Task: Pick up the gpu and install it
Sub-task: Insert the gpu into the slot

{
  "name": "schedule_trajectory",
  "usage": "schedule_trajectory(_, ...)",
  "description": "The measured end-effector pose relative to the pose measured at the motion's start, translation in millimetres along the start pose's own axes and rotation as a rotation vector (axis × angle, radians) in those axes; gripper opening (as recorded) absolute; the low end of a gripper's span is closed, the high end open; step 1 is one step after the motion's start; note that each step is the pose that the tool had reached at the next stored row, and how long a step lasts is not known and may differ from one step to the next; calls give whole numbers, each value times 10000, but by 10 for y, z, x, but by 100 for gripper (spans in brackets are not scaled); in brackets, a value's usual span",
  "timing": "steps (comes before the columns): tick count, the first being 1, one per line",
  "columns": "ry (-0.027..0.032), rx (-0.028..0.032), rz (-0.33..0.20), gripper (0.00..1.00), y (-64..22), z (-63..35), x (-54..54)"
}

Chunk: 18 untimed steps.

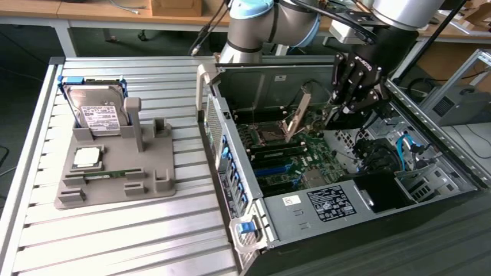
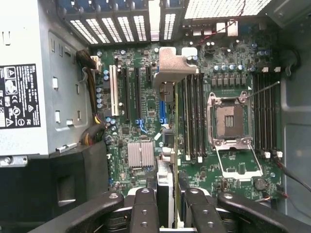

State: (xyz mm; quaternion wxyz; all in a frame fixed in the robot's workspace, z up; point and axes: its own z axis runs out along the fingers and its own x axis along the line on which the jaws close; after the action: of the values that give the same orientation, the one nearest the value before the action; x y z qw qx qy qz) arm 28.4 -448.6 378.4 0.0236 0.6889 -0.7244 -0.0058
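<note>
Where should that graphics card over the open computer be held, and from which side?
Pinch its two flat faces, coming down over the upper edge from above, as the gripper holds it now. The graphics card is thin and stands edge-on to the motherboard, so that grip should leave its lower edge and tan bracket free.

Ribbed metal table (image 1: 115, 241), matt plastic tray (image 1: 165, 169), metal-bracketed gpu (image 2: 170, 68)
</note>
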Motion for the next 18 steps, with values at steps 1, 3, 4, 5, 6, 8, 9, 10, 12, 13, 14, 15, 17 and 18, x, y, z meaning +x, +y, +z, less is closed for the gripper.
schedule_trajectory(1, -1, 0, 0, 27, 10, 7, 1)
schedule_trajectory(3, -2, 0, 1, 27, 31, 21, 2)
schedule_trajectory(4, -2, 0, 1, 27, 40, 27, 2)
schedule_trajectory(5, -2, 0, 0, 27, 48, 33, 2)
schedule_trajectory(6, -2, 0, 1, 27, 57, 40, 3)
schedule_trajectory(8, -6, 0, 0, 27, 73, 49, 3)
schedule_trajectory(9, -24, -1, 0, 27, 79, 53, 4)
schedule_trajectory(10, -49, -2, -1, 27, 84, 56, 4)
schedule_trajectory(12, -152, -7, -6, 27, 93, 62, 5)
schedule_trajectory(13, -221, -10, -10, 27, 97, 65, 6)
schedule_trajectory(14, -253, -12, -10, 27, 103, 70, 13)
schedule_trajectory(15, -261, -12, -11, 27, 113, 78, 38)
schedule_trajectory(17, -261, -13, -11, 27, 121, 88, 58)
schedule_trajectory(18, -264, -12, -11, 27, 125, 95, 63)
